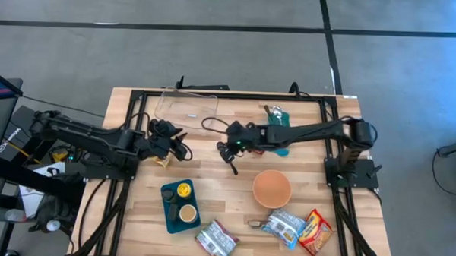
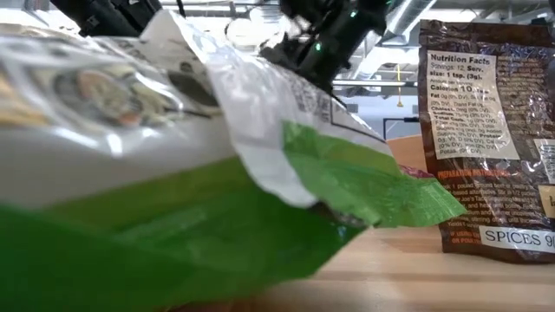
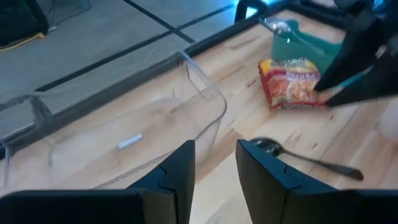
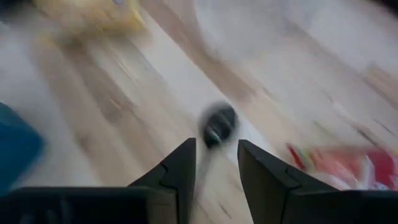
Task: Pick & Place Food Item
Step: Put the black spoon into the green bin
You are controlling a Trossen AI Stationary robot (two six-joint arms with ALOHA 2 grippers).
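The step in hand looks like the reach toward a pick, with nothing lifted yet. The right pincer (image 1: 229, 148) hangs over mid-table with its fingers a narrow gap apart and nothing between them; in its own wrist view the bowl of a dark spoon (image 4: 219, 124) lies just ahead of the fingertips, and a red noodle packet (image 4: 348, 165) sits off to one side. Which food item is meant I cannot tell: that packet lies just beside the teal tray (image 3: 305, 40) behind the right pincer, and three more packets (image 1: 285, 227) lie at the near edge, well away from it, past the orange bowl (image 1: 272, 188). The left pincer (image 1: 167, 139) waits at the table's left side, fingers slightly apart and empty, with the clear plastic bin (image 1: 187, 104) directly ahead of it. My judgement is that the next move calls for settling on a packet, lining the fingers across it and closing, then carrying it to the bin. The spoon lies close underfoot and could be nudged. The black frame rails (image 1: 130, 109) bound the table's sides; open wood between the two pincers gives fair room.
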